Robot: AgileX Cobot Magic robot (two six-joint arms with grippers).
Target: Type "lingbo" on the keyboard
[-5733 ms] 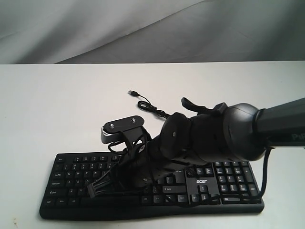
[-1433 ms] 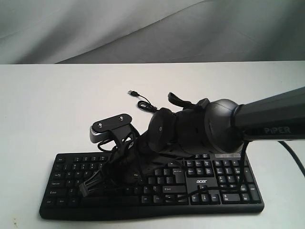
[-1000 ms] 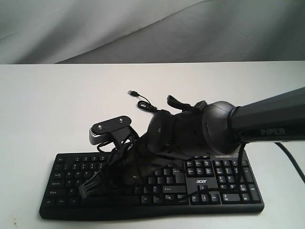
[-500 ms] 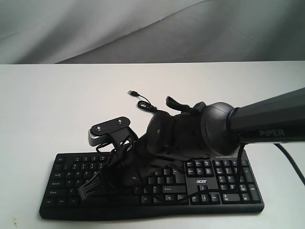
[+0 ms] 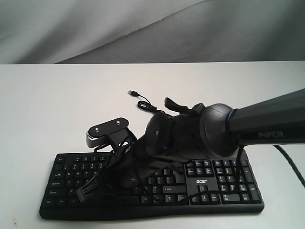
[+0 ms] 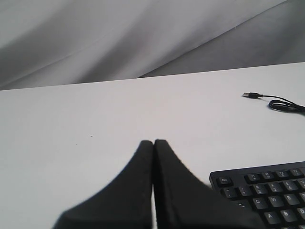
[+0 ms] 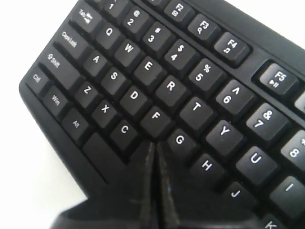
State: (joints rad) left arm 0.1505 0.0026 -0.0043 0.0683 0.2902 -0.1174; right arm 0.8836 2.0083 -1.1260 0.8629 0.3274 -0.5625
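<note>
So the keyboard [image 5: 224, 183] lies flat on the white surface [image 5: 57, 105], acer logo and number pad at one end, Esc corner at the other. Everything else I'll place off the keyboard.

The right arm [image 5: 267, 124] comes in from the number-pad side and stretches low over the middle of the keyboard, hiding a good chunk of the keys in the exterior view. Its wrist camera [image 5: 107, 129] sticks up above the letter section.

The right tool [image 7: 154, 145] has both fingers pressed flat together, no gap, nothing between them. The tips sit over the letter keys right at the seam between F and G, on the lower edge of that row. Can't tell whether they're actually touching a key or just above it.

The left tool [image 6: 153, 142] is likewise closed tight with nothing in it, and it's off the keyboard, out past the Esc corner, with only bare surface under it.

The keyboard's thin black cable [image 5: 147, 106] runs out from behind the far edge, loops a bit, and ends in a USB plug [image 5: 133, 92] lying loose on the surface, well apart from the keys.
</note>
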